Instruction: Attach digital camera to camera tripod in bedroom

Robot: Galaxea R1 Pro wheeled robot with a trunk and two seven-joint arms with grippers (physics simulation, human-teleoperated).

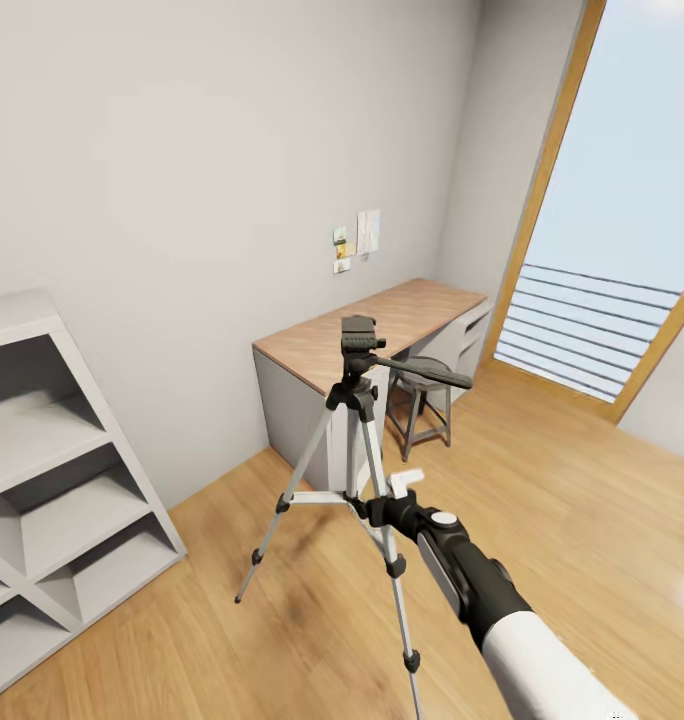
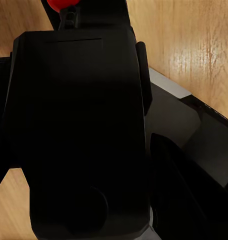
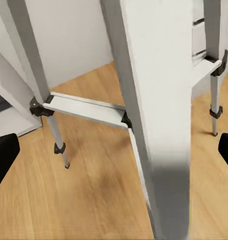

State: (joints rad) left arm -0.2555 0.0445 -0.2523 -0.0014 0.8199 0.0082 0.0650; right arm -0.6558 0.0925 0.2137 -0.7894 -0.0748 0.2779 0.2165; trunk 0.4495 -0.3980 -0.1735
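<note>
The camera tripod (image 1: 354,402) stands on the wood floor in front of the desk. It has silver legs, a black head (image 1: 359,336) and a long pan handle (image 1: 428,373). My right gripper (image 1: 386,498) reaches in at the brace height. In the right wrist view this gripper (image 3: 114,150) is open, with its black fingertips (image 3: 4,156) either side of a tripod leg (image 3: 159,115) and apart from it. The left wrist view has a black boxy body, the digital camera (image 2: 79,130), right in front of the lens. My left gripper (image 2: 79,150) looks shut on it, and its fingers are mostly hidden.
A wood-topped desk (image 1: 402,312) runs along the back wall with a round stool (image 1: 423,398) tucked beside it. A grey open shelf unit (image 1: 42,480) stands at the left. A tall wood-framed window (image 1: 622,260) is at the right. Open floor lies right of the tripod.
</note>
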